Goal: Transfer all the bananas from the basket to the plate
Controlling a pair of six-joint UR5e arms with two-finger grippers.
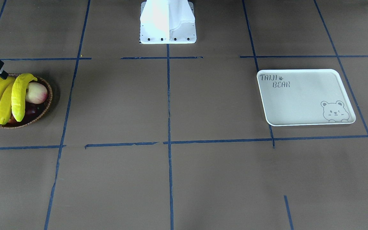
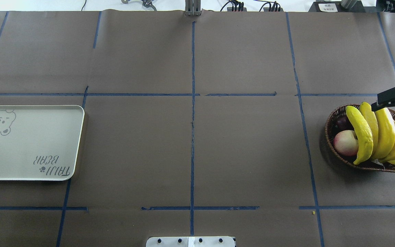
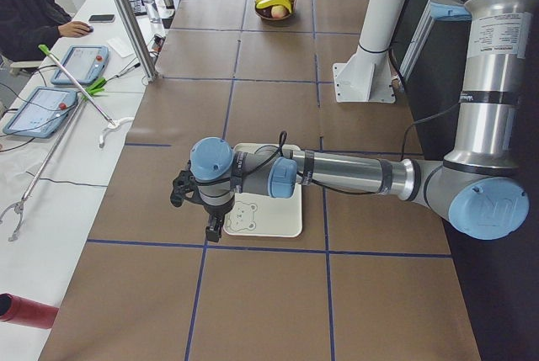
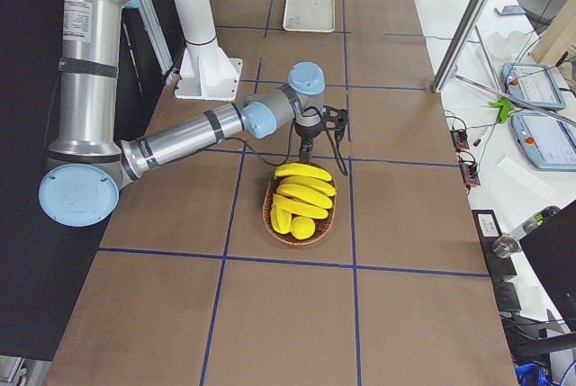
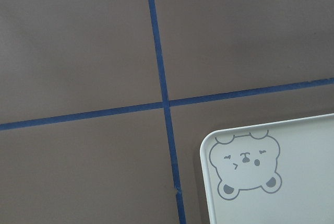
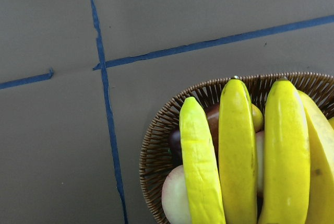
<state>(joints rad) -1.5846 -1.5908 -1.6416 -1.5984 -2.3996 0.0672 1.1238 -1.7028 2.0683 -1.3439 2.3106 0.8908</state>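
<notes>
Several yellow bananas lie side by side across the brown wicker basket at my right end of the table. My right gripper hovers over the basket's far rim, well above the banana tips; its two black fingers stand apart, open and holding nothing. The white plate with the bear print sits bare at my left end. My left gripper hangs above the plate's bear corner and shows only in the side view, holding nothing, and I cannot tell whether it is open or closed.
A pink-cream round fruit and a dark red-purple fruit lie in the basket beside the bananas. The robot's white base stands mid-table at my edge. A person sits at a side desk with tablets beyond a metal post.
</notes>
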